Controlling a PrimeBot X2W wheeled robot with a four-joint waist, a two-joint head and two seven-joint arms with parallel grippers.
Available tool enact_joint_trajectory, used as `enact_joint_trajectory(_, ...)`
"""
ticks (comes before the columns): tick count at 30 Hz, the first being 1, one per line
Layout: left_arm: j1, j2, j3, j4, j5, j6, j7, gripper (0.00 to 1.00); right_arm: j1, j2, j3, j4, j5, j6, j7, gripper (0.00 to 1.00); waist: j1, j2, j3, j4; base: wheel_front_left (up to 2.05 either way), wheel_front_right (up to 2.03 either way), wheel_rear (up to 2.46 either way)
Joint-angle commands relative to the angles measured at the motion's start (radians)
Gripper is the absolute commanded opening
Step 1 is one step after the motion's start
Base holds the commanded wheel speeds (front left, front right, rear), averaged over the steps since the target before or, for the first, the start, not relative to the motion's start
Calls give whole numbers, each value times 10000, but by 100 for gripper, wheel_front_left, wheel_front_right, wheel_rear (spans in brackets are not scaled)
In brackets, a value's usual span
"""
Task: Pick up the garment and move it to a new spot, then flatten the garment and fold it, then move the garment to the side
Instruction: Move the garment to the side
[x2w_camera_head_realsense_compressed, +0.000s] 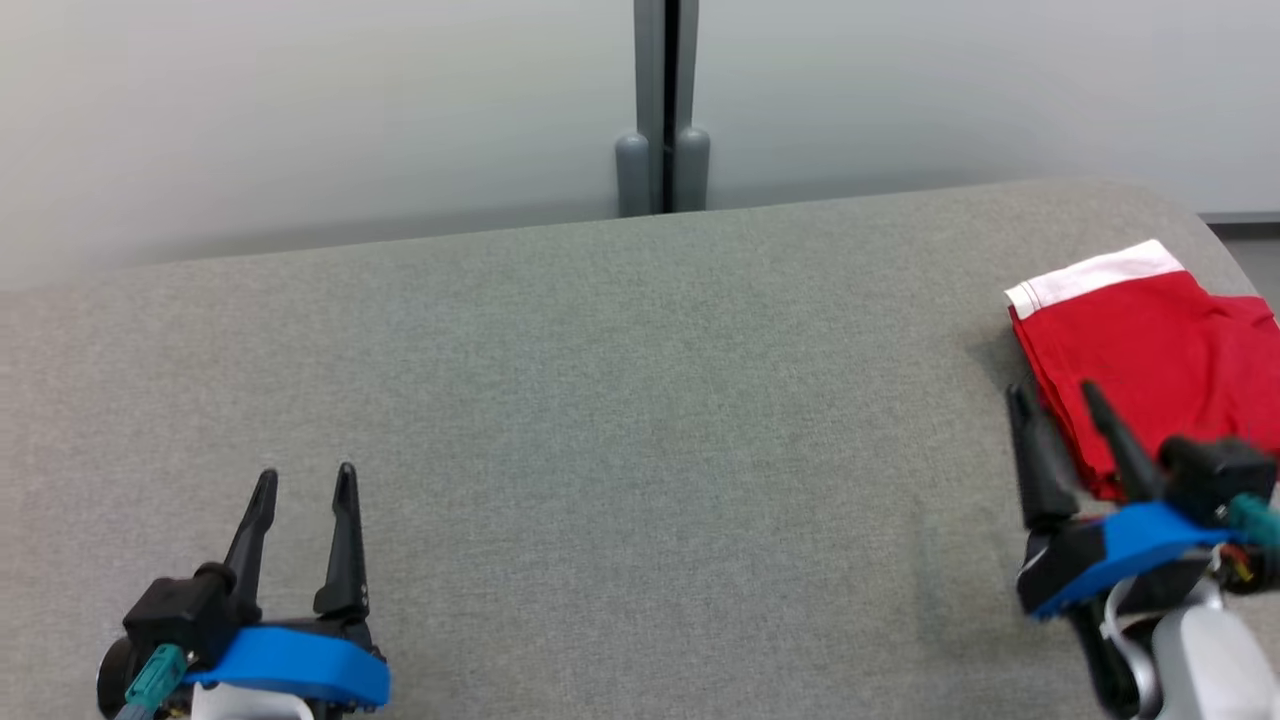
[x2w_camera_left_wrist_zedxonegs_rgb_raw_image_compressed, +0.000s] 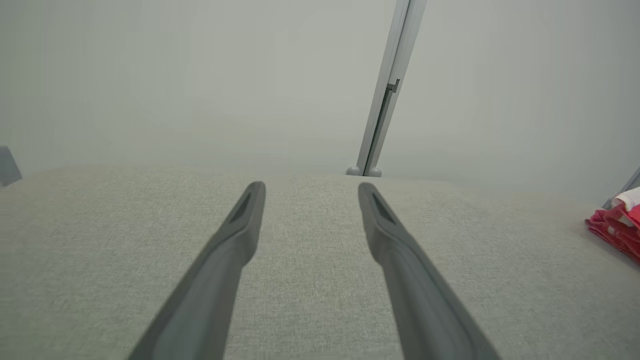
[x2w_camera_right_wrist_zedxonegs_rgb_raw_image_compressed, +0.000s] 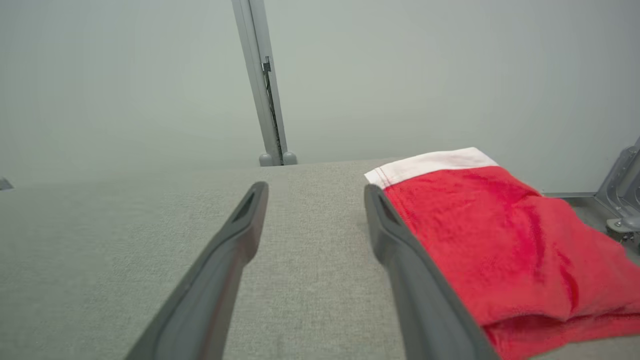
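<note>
my right pincer (x2w_camera_head_realsense_compressed: 1054, 390): wide open, nothing held; grey cloth shows between the two fingers in the right wrist view (x2w_camera_right_wrist_zedxonegs_rgb_raw_image_compressed: 315, 186)
right pincer place: low at the right of the head view, fingers pointing away from me, at the garment's near left corner
right pincer contact: my outer finger overlaps the red edge in both views; not touching, well above it
my left pincer (x2w_camera_head_realsense_compressed: 307, 472): wide open too, empty, low at the left, over bare surface, well apart from the garment; same in its wrist view (x2w_camera_left_wrist_zedxonegs_rgb_raw_image_compressed: 310, 186)
counts: 2 pincers, 2 dark fingers each; 1 garment; 1 white band; 1 post with 2 rounded feet
garment (x2w_camera_head_realsense_compressed: 1150, 340): red, folded into a flat stack, layered edges showing along its left side
garment place: far right of the grey surface (x2w_camera_head_realsense_compressed: 600, 380), near its rounded right end; right part cut off by the head view's edge
what holds it: only the surface, garment lying flat on top (x2w_camera_right_wrist_zedxonegs_rgb_raw_image_compressed: 490, 235)
white band (x2w_camera_head_realsense_compressed: 1095, 272): at the garment's far end, away from me
long axis: runs near to far, far end leaning a little to my left
left wrist glimpse: red bundle at that view's right edge (x2w_camera_left_wrist_zedxonegs_rgb_raw_image_compressed: 612, 227)
post (x2w_camera_head_realsense_compressed: 662, 100): grey, upright, behind the surface, between pale wall panels
</note>
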Motion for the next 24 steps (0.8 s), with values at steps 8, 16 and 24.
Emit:
enact_joint_trajectory(8, 660, -161, 359, 360, -247, -31, -134, 100, 1439, 690, 475, -906, -631, 6, 79, 100, 3, -1, -448, 352, 0, 0, 0)
enact_joint_trajectory(16, 904, -308, 463, 358, -202, -53, -158, 100, 1648, 905, 513, -1051, -724, 6, 239, 100, 3, -1, -496, 390, 0, 0, 0)
enact_joint_trajectory(24, 902, -328, 530, 338, -183, -140, -160, 100, 1828, 1006, 371, -1189, -665, 6, 197, 100, 3, -1, -476, 386, 0, 0, 0)
